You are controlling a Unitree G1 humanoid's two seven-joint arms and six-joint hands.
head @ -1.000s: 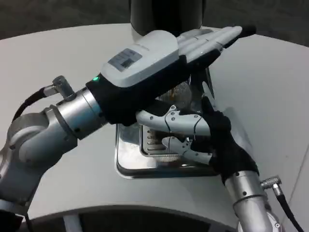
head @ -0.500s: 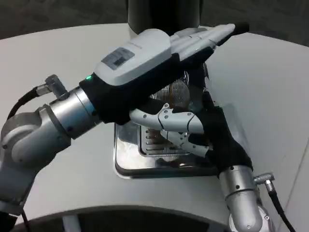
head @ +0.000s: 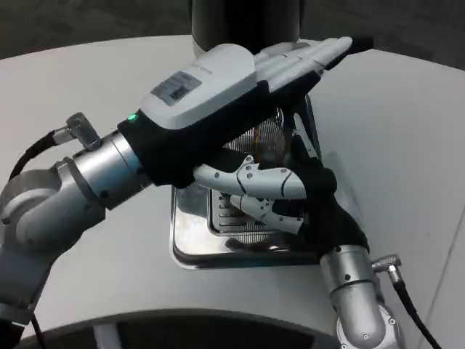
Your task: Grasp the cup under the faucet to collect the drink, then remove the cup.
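A clear ribbed cup (head: 267, 137) with a brownish tint stands over the metal drip tray (head: 190, 234), below the dark dispenser (head: 245, 17). My left hand (head: 218, 80) lies stretched out flat above it and hides most of it. Its fingers (head: 320, 52) point to the far right, beside the dispenser's front, and hold nothing. My right hand (head: 280, 193) reaches in from the front right, underneath the left hand. Its white and black fingers are spread open beside the cup. The faucet itself is hidden behind the left hand.
The drip tray's slotted grate (head: 231, 218) sits in the middle of the round white table (head: 392, 131). My left forearm (head: 65, 196) crosses the left side and my right forearm (head: 356, 298) rises from the front edge. Bare table lies to the right of the tray.
My right hand and forearm have shifted a little to the left and further in toward the cup. The left hand has stayed over the cup with hardly any movement.
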